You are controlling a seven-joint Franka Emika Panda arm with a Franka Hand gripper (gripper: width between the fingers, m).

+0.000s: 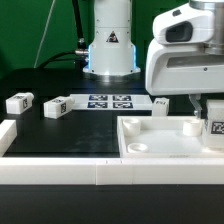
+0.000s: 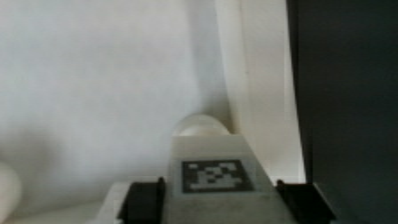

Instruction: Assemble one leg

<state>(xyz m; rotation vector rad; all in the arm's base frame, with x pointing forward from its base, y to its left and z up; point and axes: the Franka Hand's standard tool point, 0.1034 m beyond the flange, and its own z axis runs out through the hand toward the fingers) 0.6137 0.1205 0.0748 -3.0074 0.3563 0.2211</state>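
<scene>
White border wall [image 1: 60, 172] in foreground; gripper [image 2: 217, 200] clamped on one leg [image 2: 215, 172] above the tray piece [image 1: 150, 150].

Wrist view: both black fingers [image 2: 146, 197] press against opposite sides of the leg, tag face towards the camera, so the grasp is confirmed. The leg [image 1: 215, 127] hangs upright at the exterior view's far right, its end in or right over the tray piece's near right corner socket [image 1: 191, 127]. Whether the leg's base touches the tray cannot be determined. Two loose legs [image 1: 20, 101] lie on the dark table [image 1: 60, 135] at the exterior view's left, well apart from the tray. A third [image 1: 160, 102] sits just beside the marker board [image 1: 110, 101], on its right in the exterior view.
</scene>
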